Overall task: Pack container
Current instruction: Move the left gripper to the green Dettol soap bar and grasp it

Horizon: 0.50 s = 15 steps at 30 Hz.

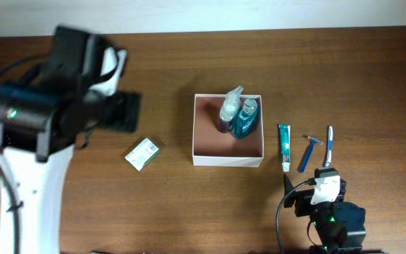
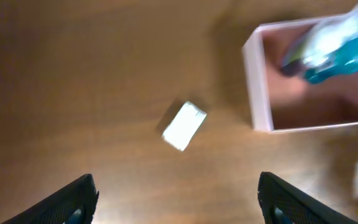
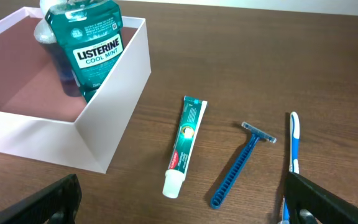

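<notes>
Overhead view: left end effector (image 2: 176,182) spread, high; right end effector (image 3: 179,198) spread, low.

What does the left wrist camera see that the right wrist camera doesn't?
Only the left wrist view shows the small packet, lying apart from the box. Only the right wrist view shows the toothpaste, razor and toothbrush, lying beside the box. Both show the white box with the teal mouthwash inside, though it is blurred in the left wrist view.
</notes>
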### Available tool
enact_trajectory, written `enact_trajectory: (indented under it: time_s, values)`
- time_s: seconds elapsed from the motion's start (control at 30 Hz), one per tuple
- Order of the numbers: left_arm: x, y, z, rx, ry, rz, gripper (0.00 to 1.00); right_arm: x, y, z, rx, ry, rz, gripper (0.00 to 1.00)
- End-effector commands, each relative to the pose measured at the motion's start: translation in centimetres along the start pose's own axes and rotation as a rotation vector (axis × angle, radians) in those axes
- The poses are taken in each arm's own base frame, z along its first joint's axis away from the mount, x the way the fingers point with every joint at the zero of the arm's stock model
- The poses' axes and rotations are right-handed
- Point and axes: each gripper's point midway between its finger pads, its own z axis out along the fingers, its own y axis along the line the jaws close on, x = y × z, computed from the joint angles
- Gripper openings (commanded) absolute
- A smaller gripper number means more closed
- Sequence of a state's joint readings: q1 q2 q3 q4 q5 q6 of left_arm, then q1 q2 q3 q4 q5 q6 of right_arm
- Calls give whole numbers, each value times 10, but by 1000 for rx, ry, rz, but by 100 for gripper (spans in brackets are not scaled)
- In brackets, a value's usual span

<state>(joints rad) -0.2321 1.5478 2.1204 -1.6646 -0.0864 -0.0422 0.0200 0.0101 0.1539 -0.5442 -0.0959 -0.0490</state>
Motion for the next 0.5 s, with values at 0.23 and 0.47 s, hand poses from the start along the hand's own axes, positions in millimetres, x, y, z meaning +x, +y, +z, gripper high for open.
enact_trajectory:
  time_s: [0.23,0.47]
  values:
    - [88,-12,189,106,354,129,93,1,-1,1,5,-2,8,99]
    - [110,-15,251,108,338,166,99,1,-1,1,5,-2,8,99]
